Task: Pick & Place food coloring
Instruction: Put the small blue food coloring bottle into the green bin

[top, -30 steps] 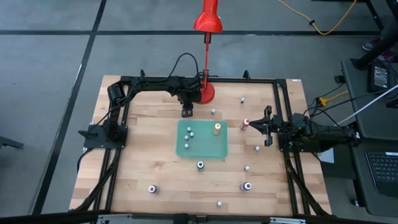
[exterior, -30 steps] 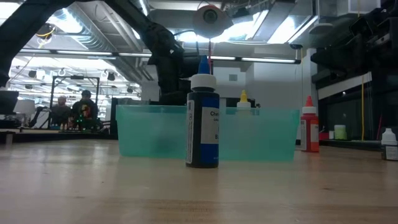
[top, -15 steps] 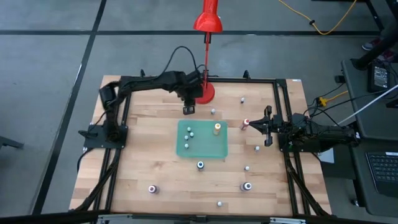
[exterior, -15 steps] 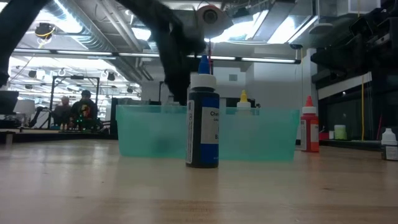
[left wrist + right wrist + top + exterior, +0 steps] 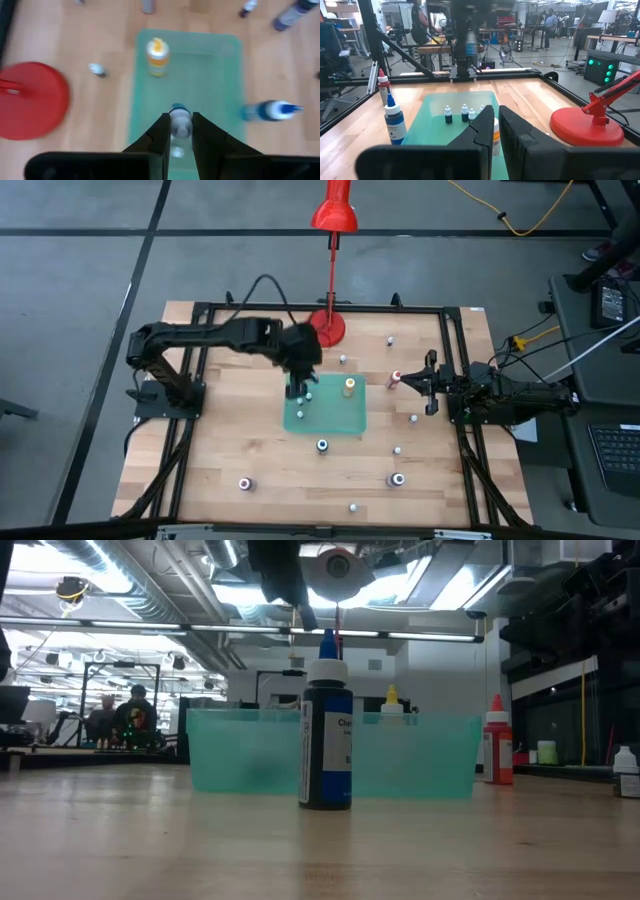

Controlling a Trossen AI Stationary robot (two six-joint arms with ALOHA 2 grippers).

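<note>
Left gripper (image 5: 180, 131) has swung from beside red round lamp base (image 5: 329, 328) to above rear-left corner of translucent green plastic tray (image 5: 352, 423). Fingers clamped on small white-capped food coloring bottle (image 5: 180, 122), carried over tray. Judgement: transport still under way, lowering next. Several bottles already in tray; others scattered on wooden table (image 5: 220, 450). Right gripper (image 5: 428, 383) parked right of tray, unchanged; fingers nearly closed, empty.

A red lamp (image 5: 333, 240) stands beside a teal tray (image 5: 345, 419).
</note>
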